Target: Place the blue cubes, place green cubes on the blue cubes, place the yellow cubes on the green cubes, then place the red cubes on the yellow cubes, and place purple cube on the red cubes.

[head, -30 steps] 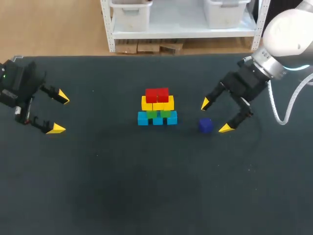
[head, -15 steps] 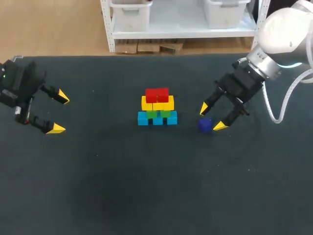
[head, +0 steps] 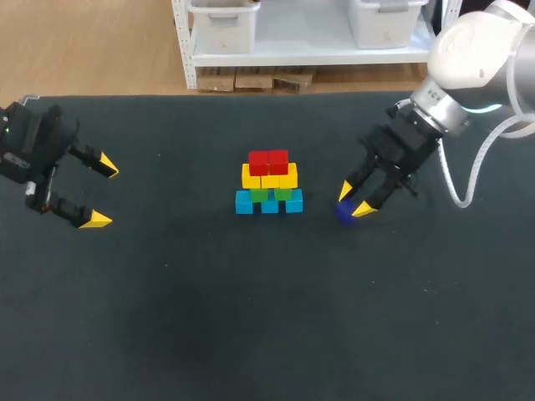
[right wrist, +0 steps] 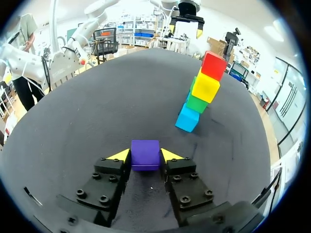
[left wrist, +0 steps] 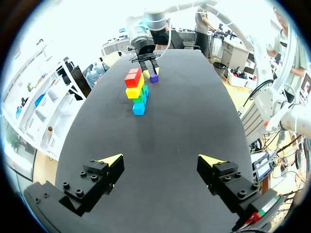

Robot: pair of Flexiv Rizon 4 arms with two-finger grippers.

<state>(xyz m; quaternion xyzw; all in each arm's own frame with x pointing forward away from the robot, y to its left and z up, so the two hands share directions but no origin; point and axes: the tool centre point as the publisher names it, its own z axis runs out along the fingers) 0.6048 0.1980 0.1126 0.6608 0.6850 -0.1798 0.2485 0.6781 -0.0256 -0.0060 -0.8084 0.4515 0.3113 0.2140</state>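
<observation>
A stack stands mid-table: blue cubes [head: 268,203] at the base, green cubes [head: 271,195] on them, then yellow cubes [head: 269,177], with red cubes [head: 268,161] on top. To its right the purple cube [head: 343,212] rests on the table, and my right gripper [head: 352,200] is shut on it. The right wrist view shows the purple cube [right wrist: 145,154] pressed between both yellow tips of that gripper [right wrist: 145,155], with the stack [right wrist: 200,92] ahead of it. My left gripper [head: 102,192] is open and empty at the far left; its own view shows the left gripper [left wrist: 160,162] with the stack [left wrist: 137,90] far ahead.
The dark table [head: 251,317] has wide bare room in front of the stack and between the stack and the left gripper. Its back edge runs close behind the stack.
My right gripper has moved left and lowered around the purple cube, and its fingers have drawn together onto it. The left arm has kept still.
</observation>
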